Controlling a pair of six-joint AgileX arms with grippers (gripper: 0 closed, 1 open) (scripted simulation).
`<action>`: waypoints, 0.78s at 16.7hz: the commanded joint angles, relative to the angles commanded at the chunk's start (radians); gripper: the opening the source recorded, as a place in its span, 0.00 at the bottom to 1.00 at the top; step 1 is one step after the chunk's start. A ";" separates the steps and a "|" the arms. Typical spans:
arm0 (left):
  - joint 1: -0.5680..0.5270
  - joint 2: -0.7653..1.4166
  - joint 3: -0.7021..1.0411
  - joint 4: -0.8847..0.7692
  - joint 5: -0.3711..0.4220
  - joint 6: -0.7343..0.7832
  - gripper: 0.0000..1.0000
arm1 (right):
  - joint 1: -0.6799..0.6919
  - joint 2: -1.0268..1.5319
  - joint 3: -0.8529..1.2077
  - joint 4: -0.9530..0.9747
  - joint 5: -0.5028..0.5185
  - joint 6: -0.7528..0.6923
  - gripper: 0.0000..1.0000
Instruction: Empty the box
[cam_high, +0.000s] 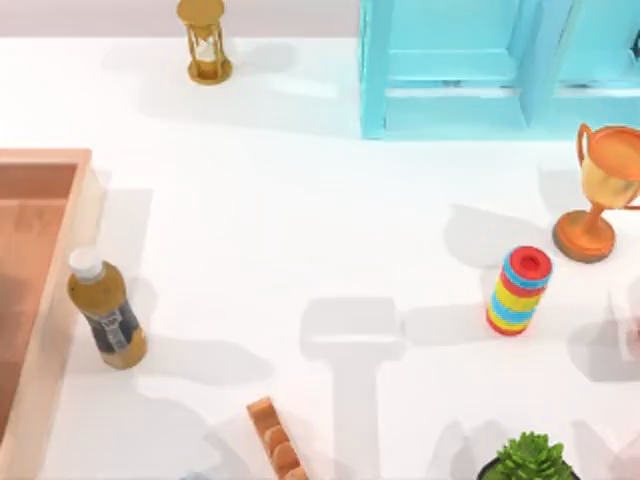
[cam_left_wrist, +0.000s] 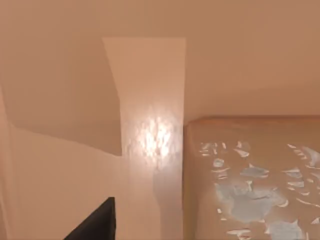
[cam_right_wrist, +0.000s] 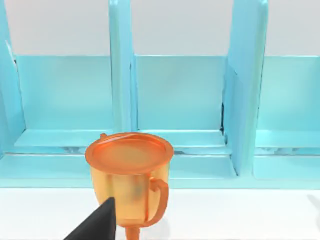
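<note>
The stiff wooden box (cam_high: 40, 300) at the surface's left edge still holds a brownish, square-edged thing, its bottle (cam_high: 105, 310) standing outside; neither gripper's state can be told.

The shallow orange-brown wooden box (cam_high: 45, 200) lies open-topped at the table's left edge.

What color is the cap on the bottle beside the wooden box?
White; the bottle cap shows best in the top view.
</note>
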 joint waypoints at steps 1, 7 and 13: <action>0.000 0.000 0.000 0.000 0.000 0.000 1.00 | 0.000 0.000 0.000 0.000 0.000 0.000 1.00; 0.000 0.000 0.000 0.000 0.000 0.000 0.55 | 0.000 0.000 0.000 0.000 0.000 0.000 1.00; 0.000 0.000 0.000 0.000 0.000 0.000 0.10 | 0.000 0.000 0.000 0.000 0.000 0.000 1.00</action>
